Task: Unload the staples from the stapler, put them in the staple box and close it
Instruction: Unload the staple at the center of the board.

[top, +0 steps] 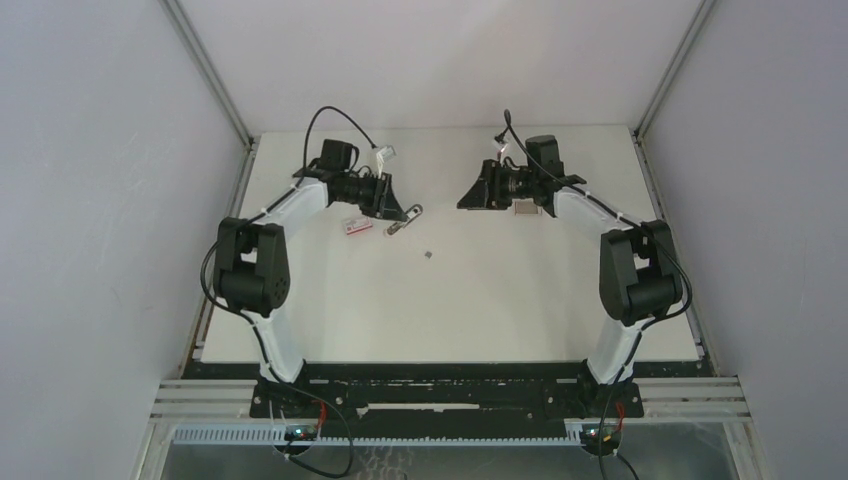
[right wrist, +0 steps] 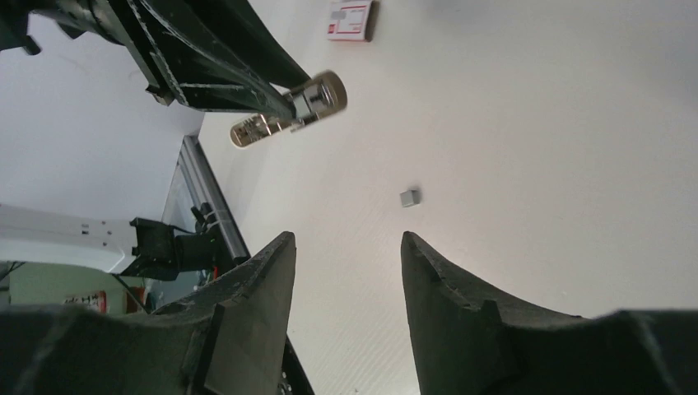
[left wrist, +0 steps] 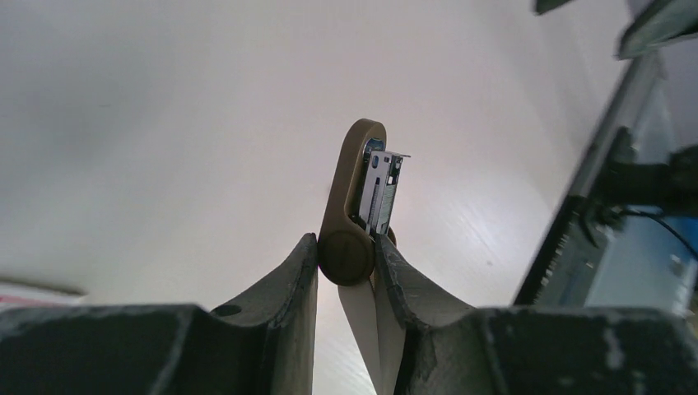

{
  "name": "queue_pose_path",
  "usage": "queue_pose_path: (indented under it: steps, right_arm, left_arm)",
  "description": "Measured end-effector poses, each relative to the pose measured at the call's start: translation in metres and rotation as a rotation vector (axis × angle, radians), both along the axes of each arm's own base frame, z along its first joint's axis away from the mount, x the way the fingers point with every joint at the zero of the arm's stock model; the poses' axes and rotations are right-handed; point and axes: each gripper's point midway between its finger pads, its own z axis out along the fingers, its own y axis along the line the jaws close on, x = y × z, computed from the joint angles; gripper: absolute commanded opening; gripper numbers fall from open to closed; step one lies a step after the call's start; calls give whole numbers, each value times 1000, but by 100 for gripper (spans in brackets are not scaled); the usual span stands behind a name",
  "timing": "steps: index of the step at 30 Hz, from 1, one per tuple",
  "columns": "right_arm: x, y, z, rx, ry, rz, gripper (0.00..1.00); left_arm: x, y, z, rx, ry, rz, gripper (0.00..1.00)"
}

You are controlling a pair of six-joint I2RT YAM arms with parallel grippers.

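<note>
From above, the left gripper reaches over the far-left part of the worktop and grips the stapler, which is raised at a slant. A pink-and-white box lies just beside it, toward the left edge. The staples, a tiny grey bit, lie loose near the worktop's middle, apart from the stapler. The right gripper hangs over the far half, facing the left one.

The left wrist view shows both fingers clenched on the stapler's round hinge end. Its tan body points away, with the metal magazine bare along one side.

The right wrist view shows that gripper's fingers spread apart with nothing between them. Beyond them the staples rest on the bare worktop. The gripped stapler and the box are farther off.
</note>
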Motion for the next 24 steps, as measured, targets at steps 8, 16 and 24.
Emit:
queue_pose_path:
  steps: [8, 16, 24]
  right_arm:
    - [11, -13, -5, -42, 4, -62, 50]
    - [14, -17, -9, -67, 2, -84, 50]
    - [17, -24, -11, -71, 10, -101, 50]
  left_arm:
    - [46, 39, -18, 289, -132, 210, 27]
    - [64, 39, -29, 619, -361, 280, 27]
    - [53, 9, -31, 844, -578, 246, 26]
